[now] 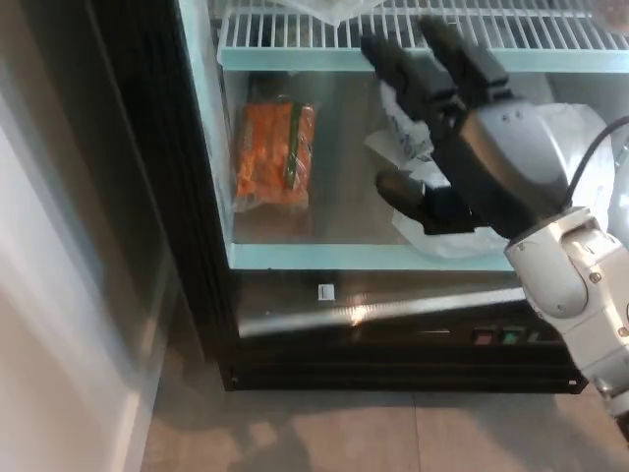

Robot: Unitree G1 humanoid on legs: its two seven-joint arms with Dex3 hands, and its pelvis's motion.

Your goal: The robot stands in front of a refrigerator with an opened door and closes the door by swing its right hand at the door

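Upper shelf (295, 31): white wire rack, pale plastic bag on top.
Lower shelf (295, 258): teal front edge, carries an orange packet (272, 154) at left and white plastic bags (413, 138) at right.
Floor (324, 433): grey tiles.

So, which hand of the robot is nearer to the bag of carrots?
The right. The right hand is spread open in front of the fridge, to the picture's right of the bag of carrots on its shelf. The left hand is not in view.
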